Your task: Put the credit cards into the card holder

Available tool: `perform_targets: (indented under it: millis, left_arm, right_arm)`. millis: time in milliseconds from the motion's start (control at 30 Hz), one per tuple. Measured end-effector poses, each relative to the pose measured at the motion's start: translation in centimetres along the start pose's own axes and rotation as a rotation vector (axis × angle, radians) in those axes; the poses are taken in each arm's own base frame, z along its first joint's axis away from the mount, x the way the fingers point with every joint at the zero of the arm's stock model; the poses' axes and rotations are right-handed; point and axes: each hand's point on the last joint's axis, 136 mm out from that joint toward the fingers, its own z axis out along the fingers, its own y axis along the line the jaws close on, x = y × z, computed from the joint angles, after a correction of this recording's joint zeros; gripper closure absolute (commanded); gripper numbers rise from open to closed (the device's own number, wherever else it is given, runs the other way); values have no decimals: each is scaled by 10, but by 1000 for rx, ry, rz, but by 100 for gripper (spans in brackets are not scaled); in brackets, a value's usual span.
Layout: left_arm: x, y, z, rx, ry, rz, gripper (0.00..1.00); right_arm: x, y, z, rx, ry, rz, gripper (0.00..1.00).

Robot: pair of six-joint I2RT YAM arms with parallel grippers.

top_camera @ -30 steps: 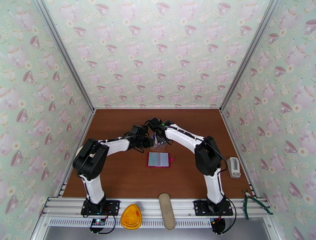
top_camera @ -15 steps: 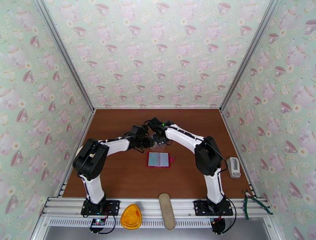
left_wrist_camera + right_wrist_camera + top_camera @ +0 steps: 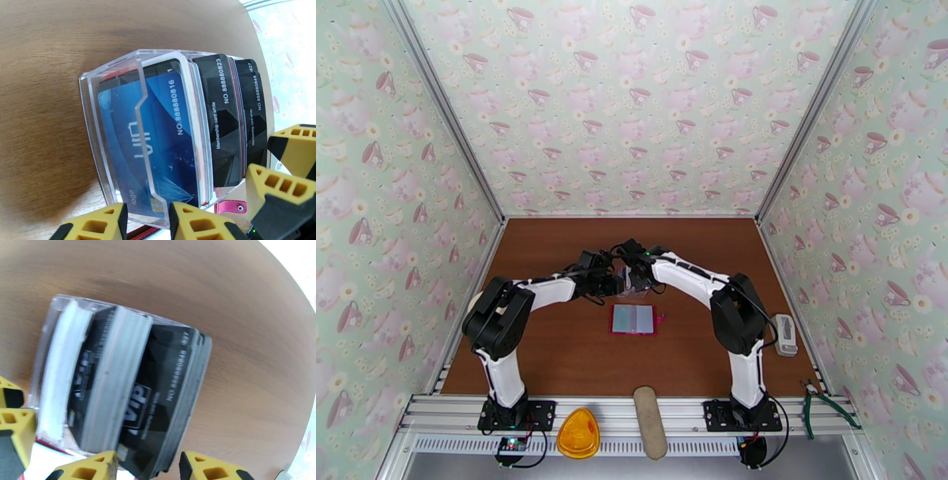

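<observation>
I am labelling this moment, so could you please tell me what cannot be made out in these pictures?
- Top view: the clear card stand is mostly hidden by the arms meeting over it.
- Left wrist view: whether the left gripper clamps the stand; the bottom edge cuts off its fingers.
- Right wrist view: print on the credit cards is blurred.
- Top view: pockets of the card holder are too small to check.
</observation>
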Motion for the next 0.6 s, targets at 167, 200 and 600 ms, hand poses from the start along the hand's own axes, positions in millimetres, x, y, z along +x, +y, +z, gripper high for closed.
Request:
perform_targets:
  millis: [167, 200, 600]
  left_arm:
    - [0, 0, 0, 0, 0, 0, 65]
    - [0, 0, 0, 0, 0, 0, 65]
    - [0, 0, 1, 3, 2, -1, 65]
  right_arm:
    - [-2, -3, 2, -6, -2, 14, 53]
    - [-2, -3, 2, -7, -2, 14, 54]
    - [-8, -5, -1, -8, -16, 16, 68]
